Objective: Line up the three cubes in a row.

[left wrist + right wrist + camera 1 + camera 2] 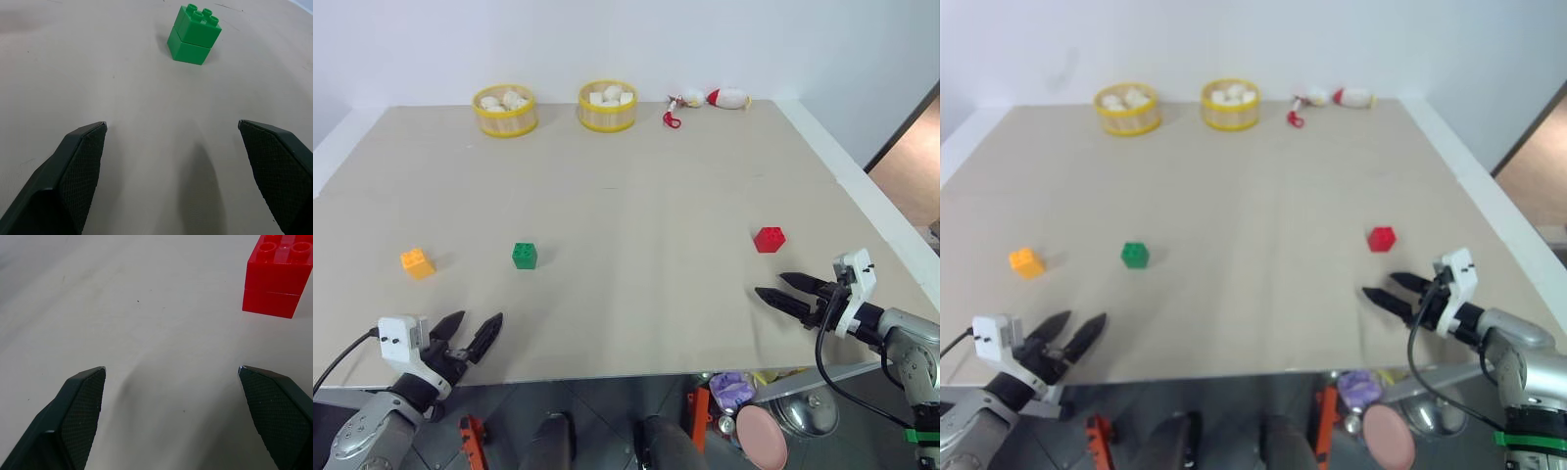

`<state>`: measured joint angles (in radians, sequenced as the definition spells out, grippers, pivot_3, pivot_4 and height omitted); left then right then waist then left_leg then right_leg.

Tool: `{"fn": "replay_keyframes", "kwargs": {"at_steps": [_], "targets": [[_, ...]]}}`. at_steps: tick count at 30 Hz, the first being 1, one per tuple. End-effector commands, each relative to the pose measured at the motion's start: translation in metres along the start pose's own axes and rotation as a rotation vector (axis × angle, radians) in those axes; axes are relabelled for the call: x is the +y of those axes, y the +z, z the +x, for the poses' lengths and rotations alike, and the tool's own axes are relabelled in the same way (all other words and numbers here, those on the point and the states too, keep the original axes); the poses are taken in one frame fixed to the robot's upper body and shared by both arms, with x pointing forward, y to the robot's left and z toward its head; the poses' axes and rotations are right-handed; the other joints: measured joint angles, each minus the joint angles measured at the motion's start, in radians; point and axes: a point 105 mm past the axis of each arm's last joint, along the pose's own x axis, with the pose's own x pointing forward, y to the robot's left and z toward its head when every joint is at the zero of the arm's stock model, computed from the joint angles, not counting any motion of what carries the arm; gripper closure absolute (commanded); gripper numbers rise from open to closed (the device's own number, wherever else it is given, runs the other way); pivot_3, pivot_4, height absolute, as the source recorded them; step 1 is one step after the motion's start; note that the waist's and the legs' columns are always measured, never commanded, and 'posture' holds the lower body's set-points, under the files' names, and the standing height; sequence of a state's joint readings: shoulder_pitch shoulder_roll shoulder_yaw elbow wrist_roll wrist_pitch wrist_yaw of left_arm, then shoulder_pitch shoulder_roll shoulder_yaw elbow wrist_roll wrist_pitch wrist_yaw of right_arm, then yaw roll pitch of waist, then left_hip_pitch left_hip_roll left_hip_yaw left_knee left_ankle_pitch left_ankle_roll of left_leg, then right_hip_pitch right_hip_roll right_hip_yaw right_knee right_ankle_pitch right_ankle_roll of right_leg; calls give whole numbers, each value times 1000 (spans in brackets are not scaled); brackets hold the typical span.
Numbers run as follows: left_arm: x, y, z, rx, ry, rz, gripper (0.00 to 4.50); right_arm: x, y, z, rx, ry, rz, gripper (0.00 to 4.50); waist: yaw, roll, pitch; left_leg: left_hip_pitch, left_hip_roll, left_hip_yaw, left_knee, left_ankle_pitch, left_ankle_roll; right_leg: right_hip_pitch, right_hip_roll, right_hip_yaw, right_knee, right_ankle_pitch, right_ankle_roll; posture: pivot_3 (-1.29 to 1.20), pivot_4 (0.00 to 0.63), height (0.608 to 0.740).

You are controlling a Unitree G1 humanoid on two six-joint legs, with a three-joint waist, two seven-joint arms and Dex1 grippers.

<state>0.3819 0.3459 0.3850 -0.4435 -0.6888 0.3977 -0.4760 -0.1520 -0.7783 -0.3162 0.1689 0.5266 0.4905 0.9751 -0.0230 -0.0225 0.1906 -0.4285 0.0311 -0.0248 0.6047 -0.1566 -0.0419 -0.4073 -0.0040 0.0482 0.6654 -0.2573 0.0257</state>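
- Three cubes sit apart on the counter (636,206): green cube (524,256) as landmark, orange-yellow cube (417,262) near its left, red cube (769,239) well right.
- Left tool (470,337), wide open and empty, faces the green cube, likely lining up a grasp.
- Right tool (781,290), equally spread, empty, waits just short of red.

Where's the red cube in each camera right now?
Left eye: red cube on the table's right side, just ahead of the right gripper.
Right eye: same spot.
Left wrist: not in it.
Right wrist: beyond the open fingers.
Shared landmark: right gripper.
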Motion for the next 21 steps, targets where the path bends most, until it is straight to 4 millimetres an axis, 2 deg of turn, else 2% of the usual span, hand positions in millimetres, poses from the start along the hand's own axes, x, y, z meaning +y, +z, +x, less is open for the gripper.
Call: {"fn": "replay_keyframes", "kwargs": {"at_steps": [1, 9, 12, 15, 21], "targets": [[-2, 6, -3, -3, -31, 20, 59, 2, 12, -2, -31, 6, -33, 0, 0, 0, 0, 0, 0, 0, 0, 0, 0, 0, 0, 0, 0, 0, 0, 0, 150, 740], [-17, 16, -3, 13, -178, 49, 59, 0, 10, -6, -20, -17, -40, 0, 0, 0, 0, 1, 0, 2, 0, 0, 0, 0, 0, 1, 0, 0, 0, 0, 150, 740], [-38, 30, 6, -9, -333, 98, 59, -10, 20, -9, -38, -84, -65, 0, 0, 0, 0, 1, 0, 2, 0, 0, 0, 0, 0, 1, 0, 0, 0, 0, 150, 740], [-59, 40, 22, -12, -462, 156, 59, -31, 28, -10, -35, -210, -114, 0, 0, 0, -1, 1, 0, 4, 1, 0, 1, 0, 0, 2, 0, 2, 1, 0, 150, 740], [-96, 43, 49, -4, -647, 183, 59, -44, 19, -5, -12, -294, -136, 0, 0, -2, -2, 0, 0, 7, 4, 0, 2, 1, 0, 6, 0, 4, 5, 0, 150, 740]]}}
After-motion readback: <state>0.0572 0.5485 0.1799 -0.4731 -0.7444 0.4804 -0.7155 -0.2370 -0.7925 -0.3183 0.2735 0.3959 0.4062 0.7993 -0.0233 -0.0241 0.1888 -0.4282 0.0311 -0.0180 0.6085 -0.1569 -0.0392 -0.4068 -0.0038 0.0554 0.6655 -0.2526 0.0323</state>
